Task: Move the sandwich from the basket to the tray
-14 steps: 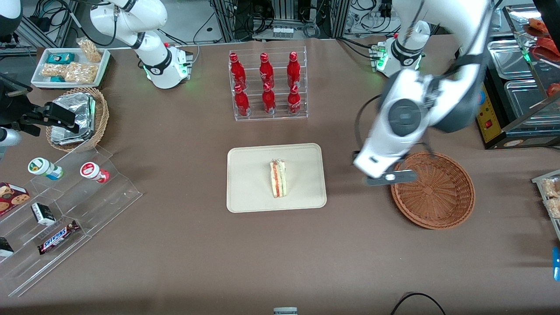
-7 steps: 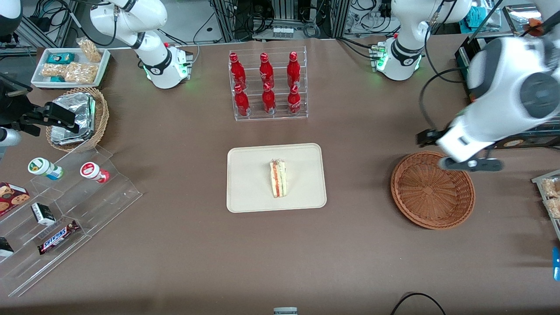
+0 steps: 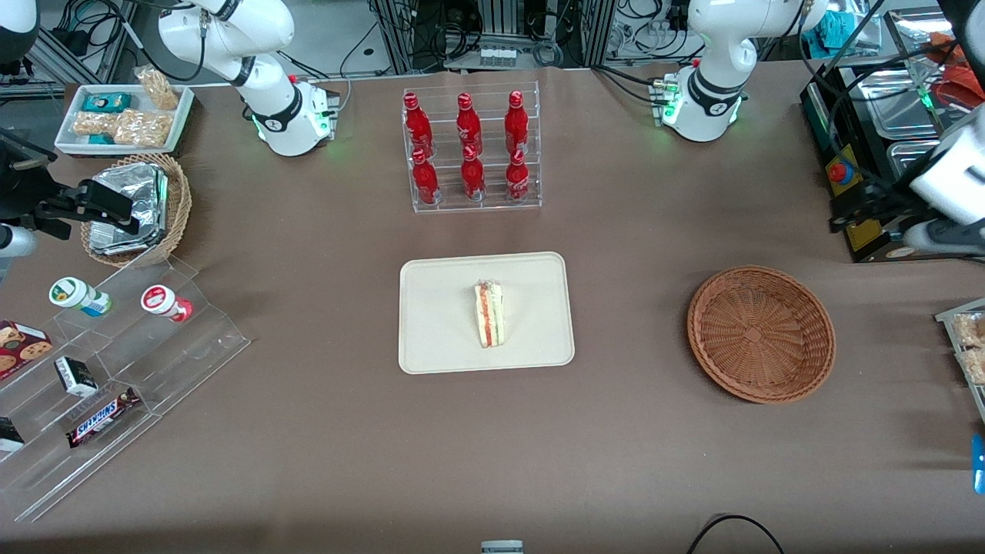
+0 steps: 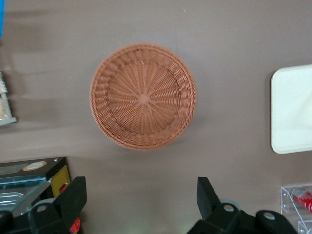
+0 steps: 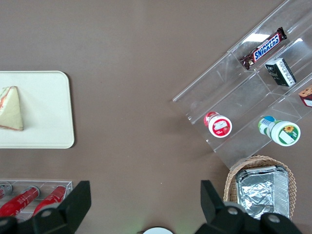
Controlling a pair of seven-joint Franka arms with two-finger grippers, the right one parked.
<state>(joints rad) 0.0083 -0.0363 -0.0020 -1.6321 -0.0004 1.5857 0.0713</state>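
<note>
Front view: sandwich [image 3: 489, 315] is seen lying on the tray [image 3: 439, 338], basket [image 3: 760, 333] left bare. Gripper [image 4: 141, 202] is held spread wide, high above the table near the basket.

The sandwich [image 5: 10, 108] lies on the tray [image 5: 48, 109].

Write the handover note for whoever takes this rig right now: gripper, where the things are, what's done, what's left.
Gripper: open, holding nothing, raised above the table at the working arm's end, apart from the basket.
Sandwich: lying on the tray, near its middle.
Basket: holds nothing, and sits on the table beside the tray, toward the working arm's end.
Done: sandwich is out of the basket and on the tray.
Left: nothing visible for the placement; at most, park the arm.
</note>
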